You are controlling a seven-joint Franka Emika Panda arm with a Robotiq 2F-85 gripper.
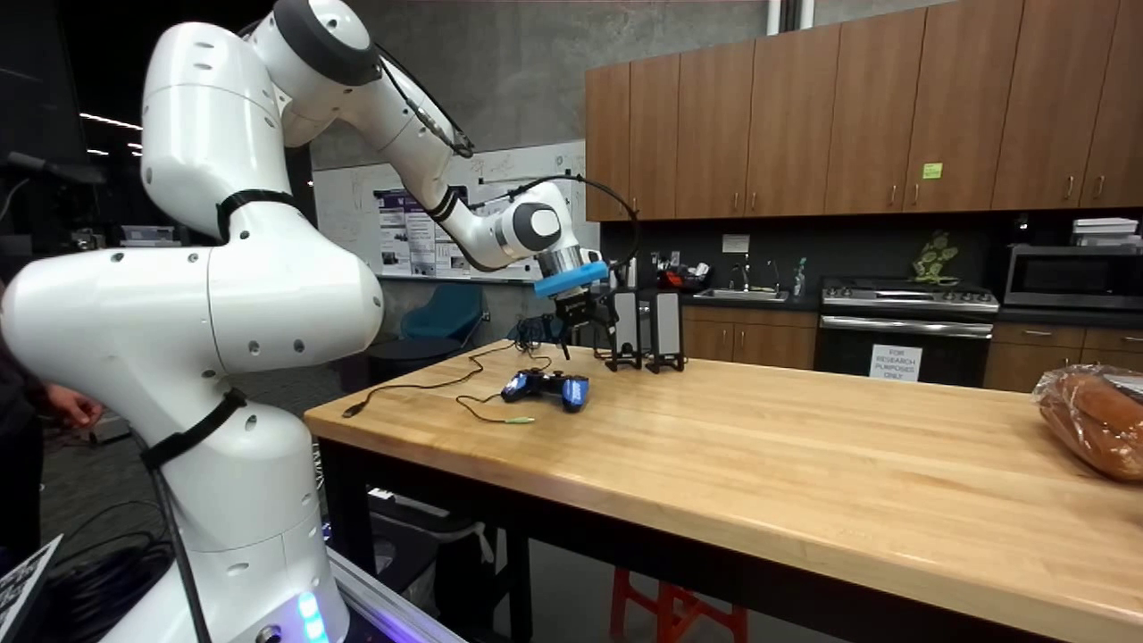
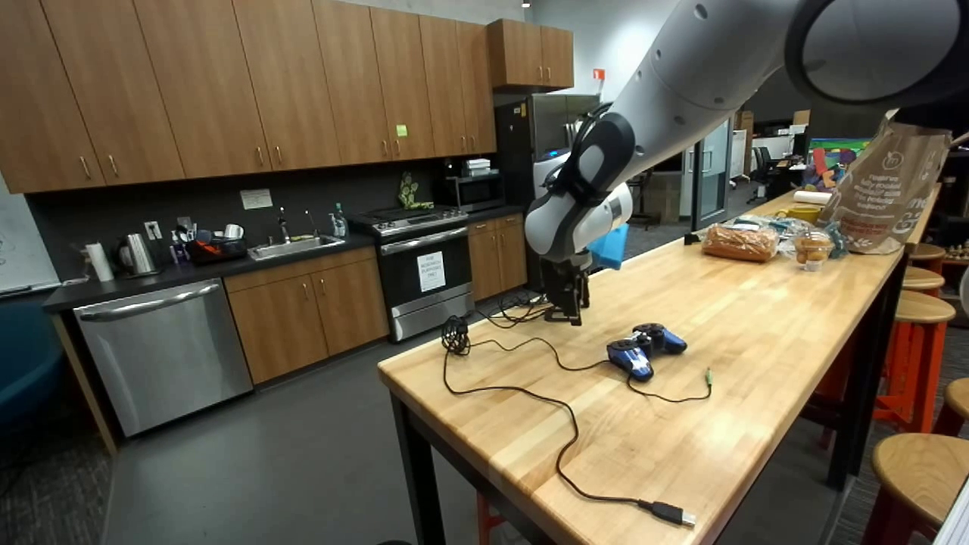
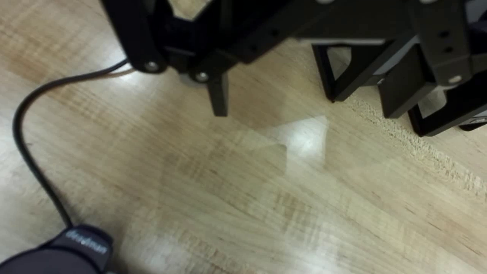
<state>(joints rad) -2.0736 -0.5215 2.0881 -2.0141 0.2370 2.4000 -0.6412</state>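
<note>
Over the surface [image 1: 804,464], our claw [image 3: 305,111] hovers spread near the gamepad [image 1: 546,383]. We judge this pre-contact; gripping it calls for lowering.

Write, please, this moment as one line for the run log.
gripper: open, empty, above table | game controller: on table, not touched | two speakers: upright, near gripper

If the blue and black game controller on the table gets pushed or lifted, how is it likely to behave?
The game controller probably moves as one stiff piece, since it looks like moulded plastic. Its cable is likely floppy, given its loose curves, and may drag behind. Pushed, the controller should slide more readily than roll, given its uneven shape and the glossy tabletop.
</note>
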